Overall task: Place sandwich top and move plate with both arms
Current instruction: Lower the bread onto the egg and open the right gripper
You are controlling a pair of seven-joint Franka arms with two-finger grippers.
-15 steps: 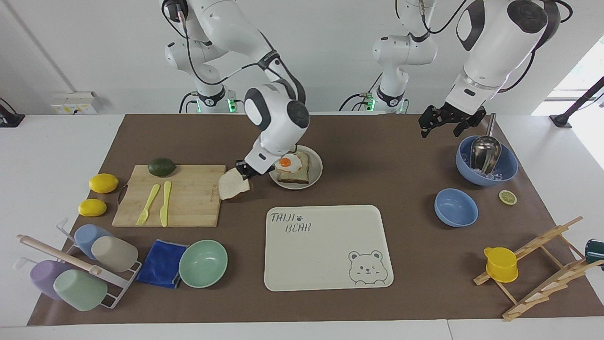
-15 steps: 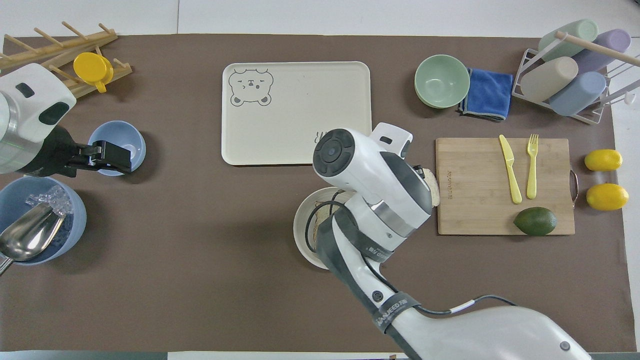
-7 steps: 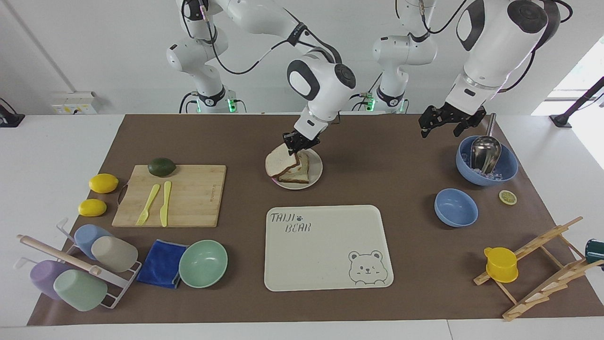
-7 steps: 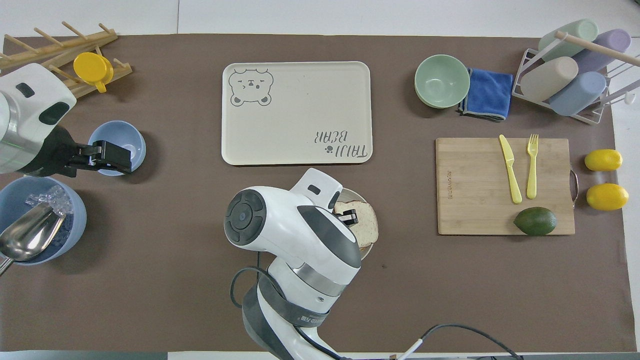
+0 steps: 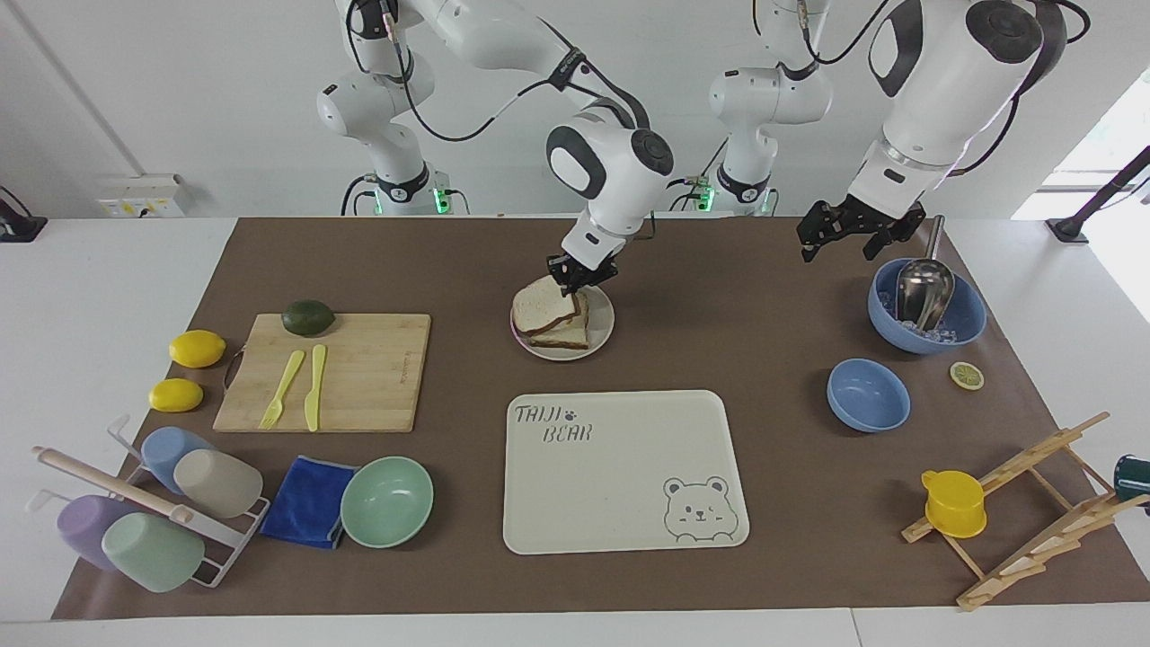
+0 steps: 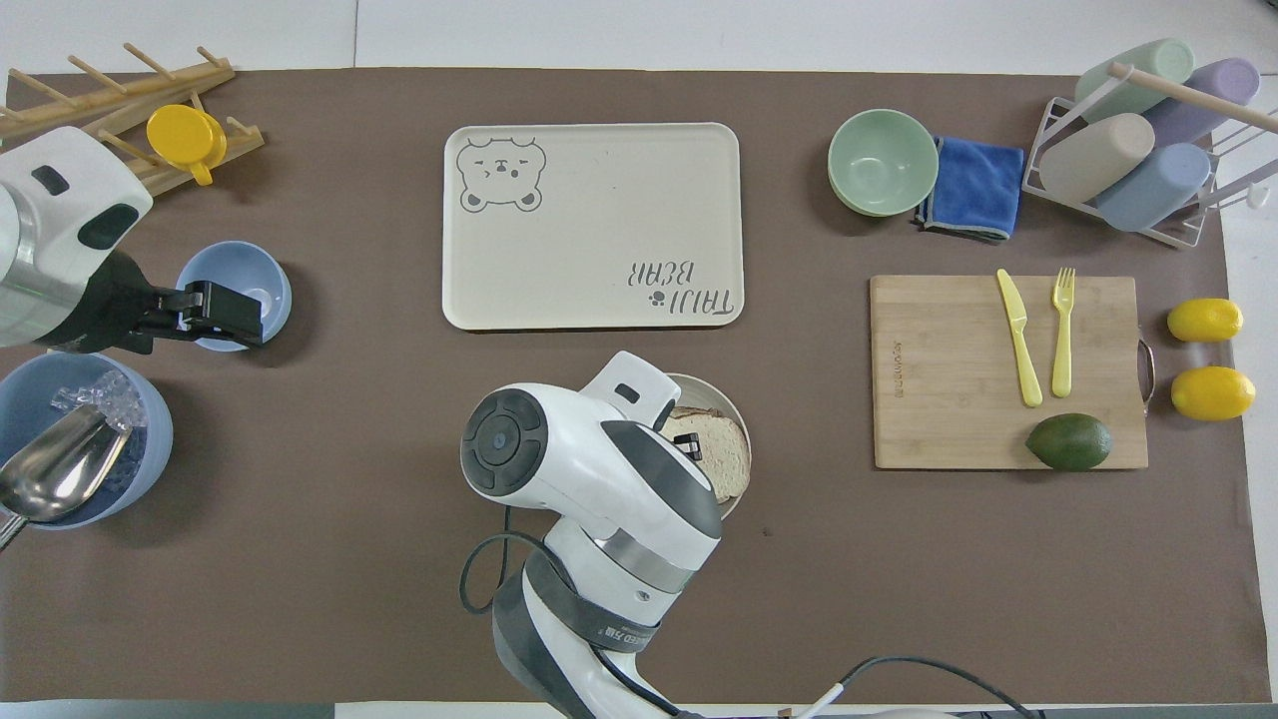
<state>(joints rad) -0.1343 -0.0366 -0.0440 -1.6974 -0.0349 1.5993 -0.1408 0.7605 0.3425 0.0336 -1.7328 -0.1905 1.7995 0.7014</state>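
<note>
Moved: sandwich top (image 5: 544, 304) sits lower than half a second ago, now nearly flat on the lower slice.
Right gripper (image 5: 575, 277): centre of the facing view, over the plate (image 5: 600, 341), fingers pinching the sandwich top's edge nearest the robots.
Plate: mid-frame, nearer the robots than the bear tray (image 5: 620, 472).
Left gripper (image 5: 844, 232): upper right of the facing view, waiting over the table beside the blue ice bowl (image 5: 927, 305); fingers spread, holding nothing.
</note>
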